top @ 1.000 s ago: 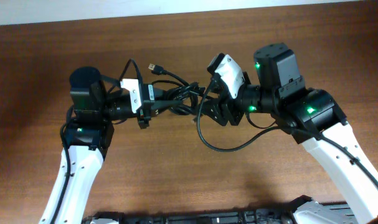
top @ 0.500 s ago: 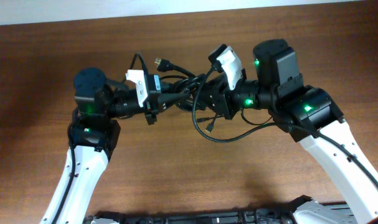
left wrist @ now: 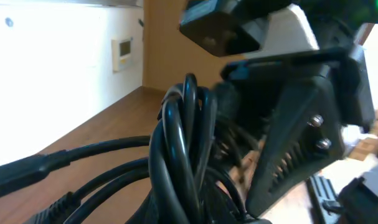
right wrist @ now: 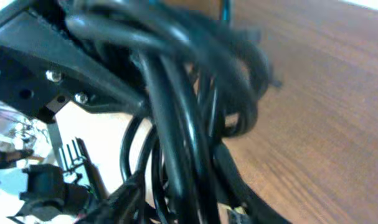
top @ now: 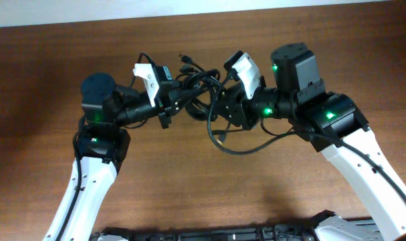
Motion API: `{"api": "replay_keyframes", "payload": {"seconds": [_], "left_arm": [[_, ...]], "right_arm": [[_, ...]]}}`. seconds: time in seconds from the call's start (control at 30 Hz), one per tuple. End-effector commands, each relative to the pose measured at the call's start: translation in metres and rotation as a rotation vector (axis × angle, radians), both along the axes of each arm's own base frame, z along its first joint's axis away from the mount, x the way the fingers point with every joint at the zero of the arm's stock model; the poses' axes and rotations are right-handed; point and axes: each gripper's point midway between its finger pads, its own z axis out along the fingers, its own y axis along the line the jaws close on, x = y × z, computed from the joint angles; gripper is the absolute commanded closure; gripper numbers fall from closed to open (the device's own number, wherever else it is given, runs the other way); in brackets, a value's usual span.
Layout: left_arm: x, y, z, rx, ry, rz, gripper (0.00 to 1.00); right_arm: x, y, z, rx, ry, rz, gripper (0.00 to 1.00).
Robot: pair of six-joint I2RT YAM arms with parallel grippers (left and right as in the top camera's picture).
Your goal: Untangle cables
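A tangle of black cables (top: pixel 197 94) hangs in the air between my two grippers, above the brown table. My left gripper (top: pixel 172 100) is shut on the left side of the bundle. My right gripper (top: pixel 221 106) is partly open at its right side. A plug end (top: pixel 185 59) sticks up at the back, and a small plug (top: pixel 218 133) hangs in the air at the front. The bundle fills the left wrist view (left wrist: pixel 182 155) and the right wrist view (right wrist: pixel 176 124), hiding both sets of fingertips.
The brown wooden table (top: pixel 203 194) lies under the arms, with its far edge against a pale wall (top: pixel 189 10). A dark rail (top: pixel 223 234) runs along the near edge. The other gripper's black body (left wrist: pixel 301 124) fills the right of the left wrist view.
Both grippers have stayed at about the same height with the bundle. The left gripper moved right and toward the back. The drooping loop of the right gripper's own cable still hangs in the air.
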Motion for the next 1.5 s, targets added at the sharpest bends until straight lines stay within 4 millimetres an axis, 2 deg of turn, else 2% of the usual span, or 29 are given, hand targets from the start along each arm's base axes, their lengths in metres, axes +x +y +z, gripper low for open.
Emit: {"api": "replay_keyframes", "payload": {"seconds": [0.0, 0.1, 0.13, 0.2, 0.23, 0.3, 0.4, 0.5, 0.57, 0.7, 0.73, 0.77, 0.8, 0.87, 0.93, 0.97, 1.07, 1.13, 1.27, 1.47], "left_arm": [[-0.015, -0.006, 0.012, -0.016, -0.022, -0.085, 1.0], [-0.026, -0.021, 0.013, -0.017, -0.03, -0.131, 1.0], [-0.026, -0.023, 0.014, -0.017, -0.034, -0.127, 1.0], [-0.02, -0.023, 0.014, -0.015, -0.038, -0.09, 1.0], [-0.017, -0.023, 0.014, -0.014, -0.038, -0.072, 1.0], [-0.006, -0.018, 0.013, -0.01, -0.038, -0.009, 1.0], [0.019, 0.001, 0.013, -0.021, 0.013, 0.133, 1.0], [0.053, 0.034, 0.007, -0.062, 0.144, 0.343, 1.0], [0.056, 0.04, 0.002, -0.059, 0.175, 0.365, 1.0], [0.055, 0.04, -0.006, -0.046, 0.212, 0.367, 1.0], [0.055, 0.04, -0.006, -0.046, 0.213, 0.366, 1.0], [0.052, 0.038, -0.006, -0.046, 0.214, 0.347, 1.0], [0.044, 0.032, -0.004, -0.046, 0.212, 0.289, 1.0], [0.037, 0.028, -0.005, -0.029, 0.189, 0.239, 1.0], [0.047, 0.035, -0.013, -0.014, 0.21, 0.318, 1.0], [0.05, 0.038, -0.015, -0.01, 0.216, 0.341, 1.0], [0.065, 0.051, -0.022, -0.003, 0.253, 0.465, 1.0], [0.065, 0.051, -0.022, -0.014, 0.266, 0.466, 1.0], [0.046, 0.033, -0.006, -0.05, 0.237, 0.305, 1.0], [0.029, 0.023, 0.011, -0.098, 0.228, 0.182, 1.0]], "right_arm": [[0.0, 0.005, 0.01, 0.025, -0.028, 0.023, 0.57], [-0.002, 0.006, 0.011, 0.033, -0.023, 0.034, 0.56], [-0.005, 0.008, 0.012, 0.042, -0.018, 0.048, 0.6], [-0.007, 0.008, 0.01, 0.04, -0.004, 0.052, 0.88], [-0.007, 0.008, 0.01, 0.04, -0.003, 0.052, 0.96], [-0.005, 0.006, 0.009, 0.031, -0.006, 0.041, 0.96], [-0.005, 0.003, 0.004, 0.009, 0.008, 0.024, 0.96], [-0.004, -0.004, -0.006, -0.035, 0.03, -0.012, 0.96], [-0.002, -0.004, -0.006, -0.039, 0.023, -0.02, 0.96], [0.0, -0.003, -0.002, -0.03, 0.005, -0.02, 0.96], [0.0, -0.003, -0.002, -0.03, 0.005, -0.02, 0.92], [0.0, -0.003, -0.002, -0.03, 0.005, -0.02, 0.72], [0.0, -0.003, -0.002, -0.028, 0.008, -0.018, 0.41], [0.002, -0.004, -0.003, -0.035, 0.004, -0.027, 0.1], [0.019, -0.022, -0.009, -0.072, 0.041, -0.198, 0.06], [0.021, -0.023, -0.009, -0.072, 0.047, -0.213, 0.05], [0.016, -0.019, -0.007, -0.054, 0.058, -0.187, 0.05], [0.005, -0.006, 0.001, 0.007, 0.071, -0.095, 0.01], [-0.002, 0.008, 0.018, 0.093, 0.046, -0.004, 0.01], [-0.003, 0.009, 0.02, 0.102, 0.045, 0.007, 0.01]]}}
